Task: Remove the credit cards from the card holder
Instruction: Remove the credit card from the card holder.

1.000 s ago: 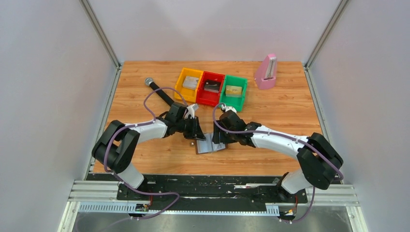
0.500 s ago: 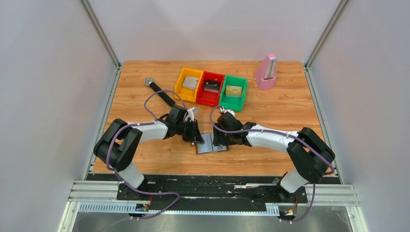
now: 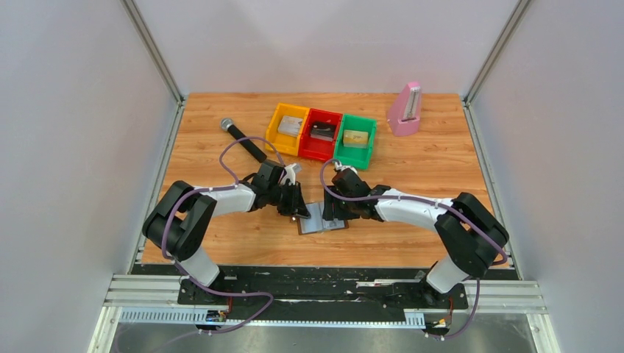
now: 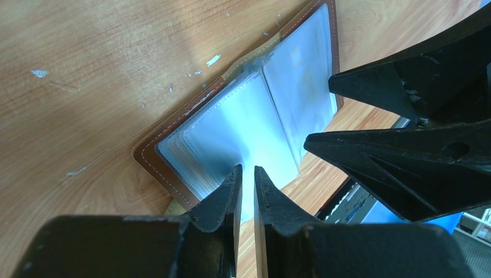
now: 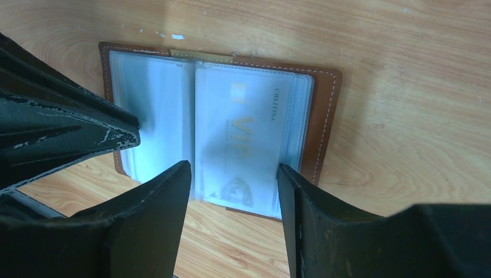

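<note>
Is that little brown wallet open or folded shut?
Open. The card holder lies spread flat, both clear inner panels facing up, a VIP card showing inside.

Wooden table [image 3: 441, 169] bears card holder [image 3: 316, 219], 3 bins [image 3: 316, 154], microphone [image 3: 243, 140], perhaps metronome [image 3: 405, 110].

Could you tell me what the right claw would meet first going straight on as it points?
Most likely the open card holder, at its sleeve with the VIP card; the right claw straddles that panel, though depth is unclear.
</note>
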You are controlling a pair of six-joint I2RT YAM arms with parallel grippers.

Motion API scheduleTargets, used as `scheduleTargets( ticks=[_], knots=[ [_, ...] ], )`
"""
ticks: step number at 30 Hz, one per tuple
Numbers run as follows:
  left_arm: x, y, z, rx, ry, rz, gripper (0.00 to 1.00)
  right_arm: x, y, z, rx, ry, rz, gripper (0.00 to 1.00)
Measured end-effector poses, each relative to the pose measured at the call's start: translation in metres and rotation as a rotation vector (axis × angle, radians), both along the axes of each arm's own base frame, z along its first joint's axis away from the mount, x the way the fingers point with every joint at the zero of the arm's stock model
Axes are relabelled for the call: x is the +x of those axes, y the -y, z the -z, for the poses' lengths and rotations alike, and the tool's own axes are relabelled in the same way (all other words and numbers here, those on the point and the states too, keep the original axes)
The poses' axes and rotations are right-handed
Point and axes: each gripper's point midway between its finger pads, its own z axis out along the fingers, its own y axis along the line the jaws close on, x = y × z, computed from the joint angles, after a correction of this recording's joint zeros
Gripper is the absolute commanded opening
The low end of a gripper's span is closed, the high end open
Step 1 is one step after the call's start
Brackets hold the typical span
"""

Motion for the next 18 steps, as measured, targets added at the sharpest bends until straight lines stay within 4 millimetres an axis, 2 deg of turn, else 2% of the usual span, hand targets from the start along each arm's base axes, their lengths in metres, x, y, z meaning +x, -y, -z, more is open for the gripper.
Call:
scheduleTargets(
  ticks=[18],
  knots=[
    [0.0, 0.0, 0.0, 0.002, 0.005, 0.003, 0.2, -0.007, -0.01, -0.016, 0.083, 0.009, -0.057, 0.57]
  ],
)
